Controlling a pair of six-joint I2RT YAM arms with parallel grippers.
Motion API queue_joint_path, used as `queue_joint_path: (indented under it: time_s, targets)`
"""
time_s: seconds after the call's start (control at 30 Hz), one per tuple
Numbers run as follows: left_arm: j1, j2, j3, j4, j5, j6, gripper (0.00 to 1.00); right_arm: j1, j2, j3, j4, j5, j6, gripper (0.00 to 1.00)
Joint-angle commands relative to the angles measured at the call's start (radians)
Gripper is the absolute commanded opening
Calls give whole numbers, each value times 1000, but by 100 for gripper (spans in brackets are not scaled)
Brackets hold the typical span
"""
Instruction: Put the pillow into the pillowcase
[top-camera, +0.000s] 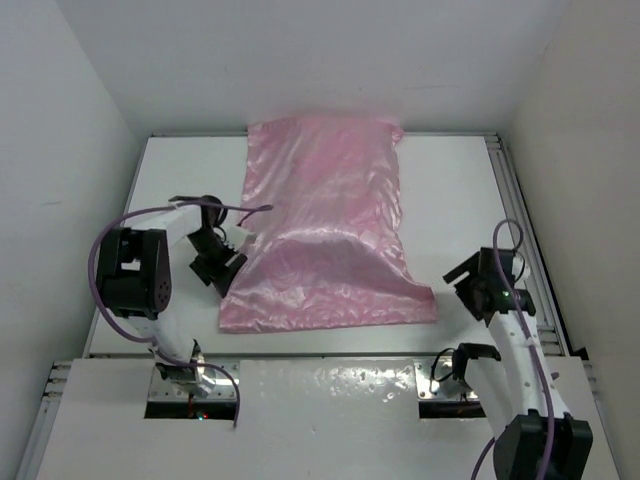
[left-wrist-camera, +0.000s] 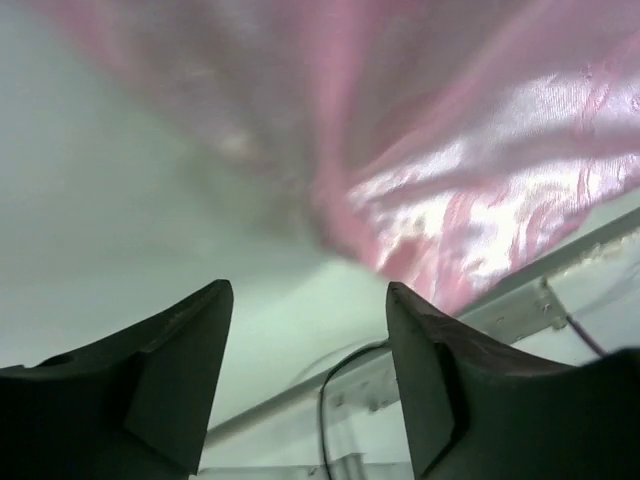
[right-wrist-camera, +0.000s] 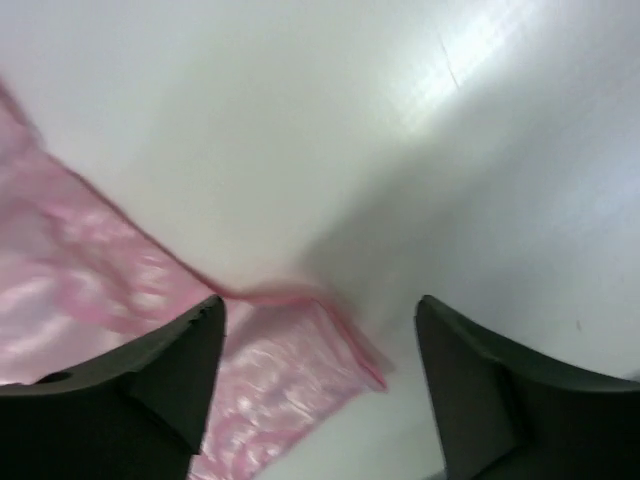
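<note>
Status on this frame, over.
Left claw open, right claw open, both empty. Shiny pink satin pillowcase lies puffed on white table; pillow not visible. Nothing blocking.

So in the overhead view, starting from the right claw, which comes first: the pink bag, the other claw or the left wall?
From the right gripper:
1. Pillowcase: its near corner lies just to this gripper's left.
2. Left gripper: across the pillowcase, at its left edge.
3. Left wall: beyond the left arm, farthest of the three.
</note>
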Motion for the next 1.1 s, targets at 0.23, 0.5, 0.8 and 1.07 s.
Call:
queue_joint_path:
  time_s: [0.23,0.5,0.8,1.07]
  targets:
    - [37,141,741,-18,166,-158,60,151,466,535,462,-113,-213,14]
    - [-24,446,909,291,221,-413,58,268,1047,864,619,-275,-104,9]
    - [3,664,869,384,119,-516,57,249,1337,994,535,-285,-29,0]
    - [20,561,870,373,138,-504,58,203,1242,1123,440,-286,-200,39]
